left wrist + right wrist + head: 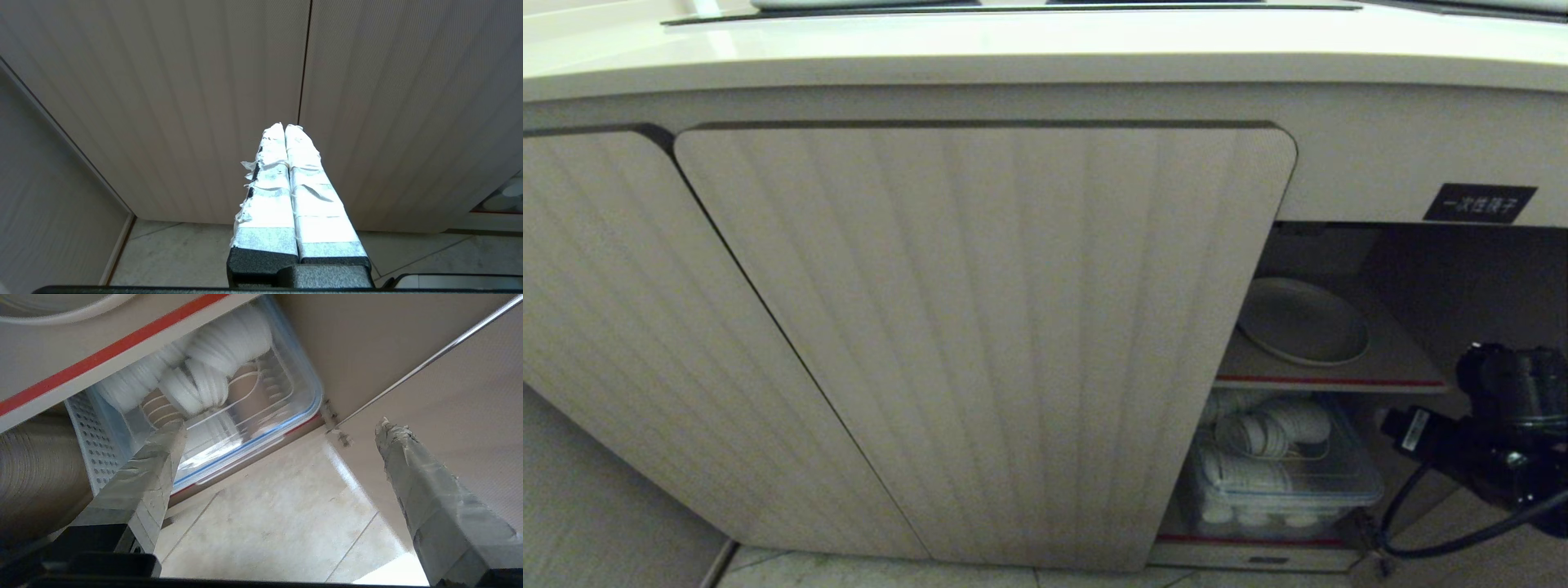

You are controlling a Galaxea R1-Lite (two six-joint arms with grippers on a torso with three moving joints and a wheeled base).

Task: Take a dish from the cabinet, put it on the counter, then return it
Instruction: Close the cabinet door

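Observation:
The cabinet (pixel 980 343) has ribbed doors, and its right compartment stands open. The dish (pixel 1303 320), a plain cream plate, lies flat on the upper red-edged shelf (pixel 1339 380) inside. Part of the dish (pixel 41 302) shows over that shelf edge in the right wrist view. My right arm (pixel 1503 441) reaches in low at the right of the opening. The right gripper (pixel 282 425) is open and empty, below shelf level and apart from the dish. My left gripper (pixel 284 125) is shut on nothing and faces the closed doors. The counter (pixel 1013 41) runs along the top.
A clear plastic box (pixel 1282 469) of stacked white and brown cups fills the lower shelf, close before my right fingers (pixel 159 465). The opened door panel (pixel 470 388) stands beside the right gripper. Tiled floor (pixel 278 522) lies below. A black label (pixel 1478 202) sits above the opening.

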